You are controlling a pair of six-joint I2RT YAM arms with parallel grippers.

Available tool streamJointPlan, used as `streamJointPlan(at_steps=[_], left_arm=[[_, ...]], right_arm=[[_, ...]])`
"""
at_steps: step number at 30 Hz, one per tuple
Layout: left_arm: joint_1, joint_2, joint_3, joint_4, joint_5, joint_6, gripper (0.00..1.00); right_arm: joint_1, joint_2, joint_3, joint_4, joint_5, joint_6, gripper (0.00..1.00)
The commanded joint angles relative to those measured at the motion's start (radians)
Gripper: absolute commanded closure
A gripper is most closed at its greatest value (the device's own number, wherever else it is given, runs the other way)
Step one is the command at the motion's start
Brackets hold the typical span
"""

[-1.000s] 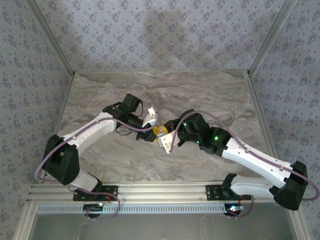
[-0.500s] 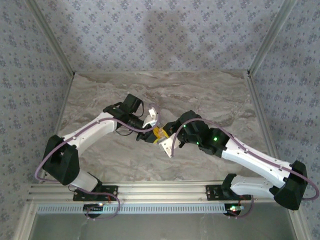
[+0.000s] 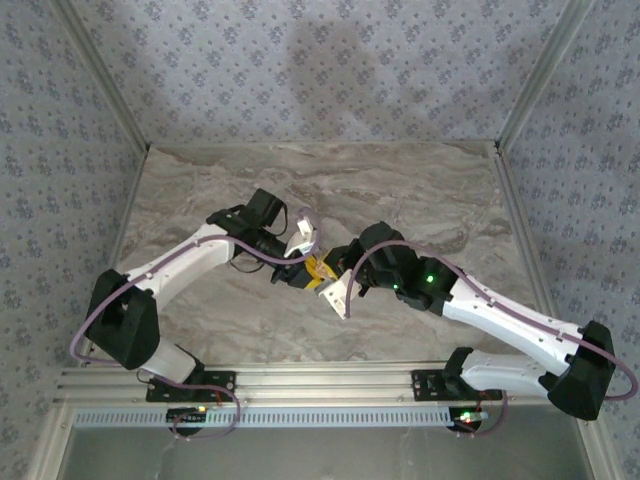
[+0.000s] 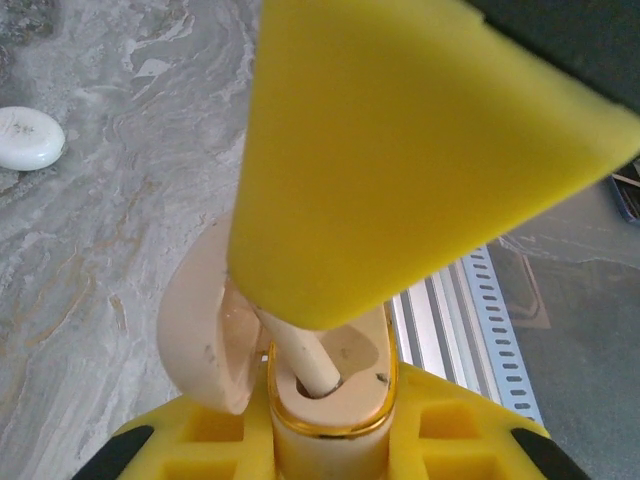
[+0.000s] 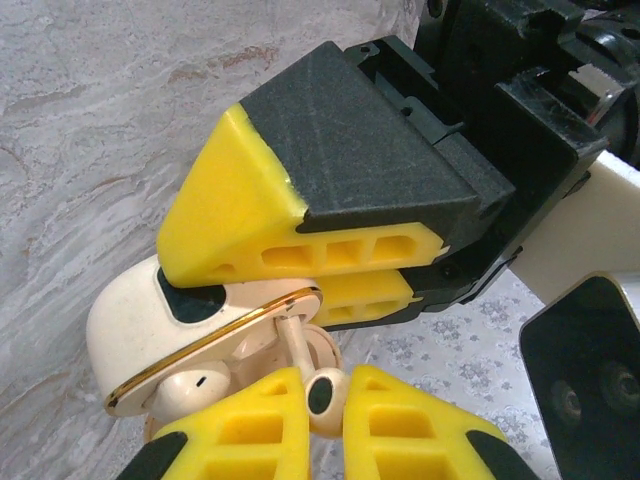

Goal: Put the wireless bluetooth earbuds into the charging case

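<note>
The peach charging case, gold-rimmed with its lid swung open to the left, is held off the table in my left gripper, which is shut on it. My right gripper is shut on the head of a whitish earbud. That earbud's stem stands in one hollow of the case. A second earbud lies seated in the case. In the top view the left gripper and right gripper meet over the middle of the marble table.
A white round disc lies on the marble, away from the case. The slotted aluminium rail runs along the near edge. Patterned walls close in the table at the left, back and right.
My right gripper has edged a little toward the near left with the earbud, closer to the case, and its jaws have tightened slightly. The left arm has stayed put.
</note>
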Motion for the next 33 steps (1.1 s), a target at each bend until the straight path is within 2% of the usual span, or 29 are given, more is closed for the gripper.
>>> streamJointPlan(at_steps=[1, 18, 33], left_arm=[[-0.008, -0.001, 0.045, 0.029, 0.046, 0.026, 0.81], [-0.008, -0.007, 0.03, 0.057, 0.042, 0.015, 0.81], [-0.009, -0.019, 0.019, 0.063, 0.016, 0.016, 0.81]], right_arm=[[0.021, -0.015, -0.026, 0.03, -0.078, 0.025, 0.88], [0.03, -0.047, -0.062, 0.136, -0.051, 0.085, 0.9], [0.044, -0.073, -0.067, 0.149, -0.009, 0.093, 0.9]])
